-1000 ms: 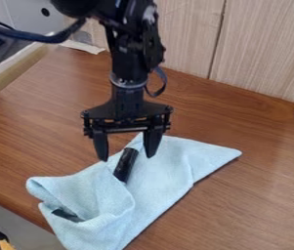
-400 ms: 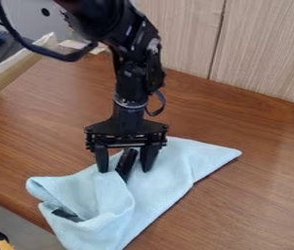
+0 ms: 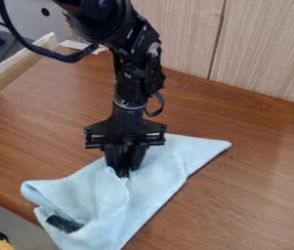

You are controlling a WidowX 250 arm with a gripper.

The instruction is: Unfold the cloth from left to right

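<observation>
Over the middle of the cloth (image 3: 156, 190), you find the end effector (image 3: 124, 176) pointing downward. Its fingers stand narrow, close together, with their tips at the folded fabric. You cannot tell from this view whether they hold the cloth or another item.

Locate the cloth, light blue and partly folded, lying on the table (image 3: 260, 195). Note that one corner extends toward the view's right, while the near left portion is bunched into a raised, rounded fold. Within the opening of that fold, you see a dark item (image 3: 64, 223), mostly covered; its full shape is hidden.

Behind and above the cloth, observe the black arm (image 3: 129, 80), which enters from the top edge of the view, with a cable (image 3: 38, 50) looping out to the left. Farther behind the cloth, you have pale wood panels (image 3: 181, 39). Well apart from the cloth, toward the upper left, a wooden rail (image 3: 9, 75) runs along the table's side. At the lower left of the cloth, off the table, a black and yellow object (image 3: 4, 244) is partly visible.
</observation>
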